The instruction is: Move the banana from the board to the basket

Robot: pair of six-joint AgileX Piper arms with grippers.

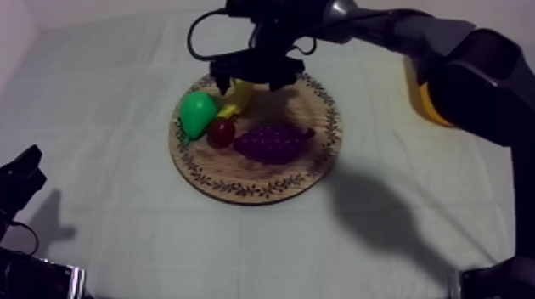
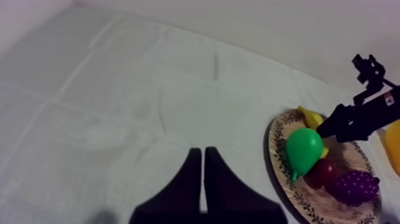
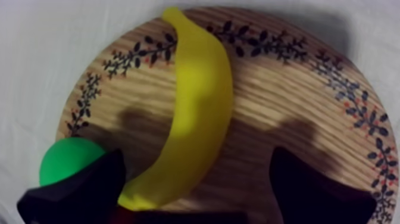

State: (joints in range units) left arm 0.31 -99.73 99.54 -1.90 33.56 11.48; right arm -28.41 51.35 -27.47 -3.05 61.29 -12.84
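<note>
Right gripper point(image 1: 252, 77) hovers over the banana point(image 1: 240, 96), fingers apart on either side of it, not clamped. Banana lies on the wooden board point(image 1: 252, 191) near its far rim, beside the pear point(image 1: 197, 112). Yellow basket point(image 1: 424, 101) sits on the worktop point(image 1: 111, 95), right of the board. Left gripper point(image 2: 202, 154) has fingers together, away from the board.

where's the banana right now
In the top view the banana lies on the board's far left part, right beside the pear, with the open right gripper just above it.
</note>
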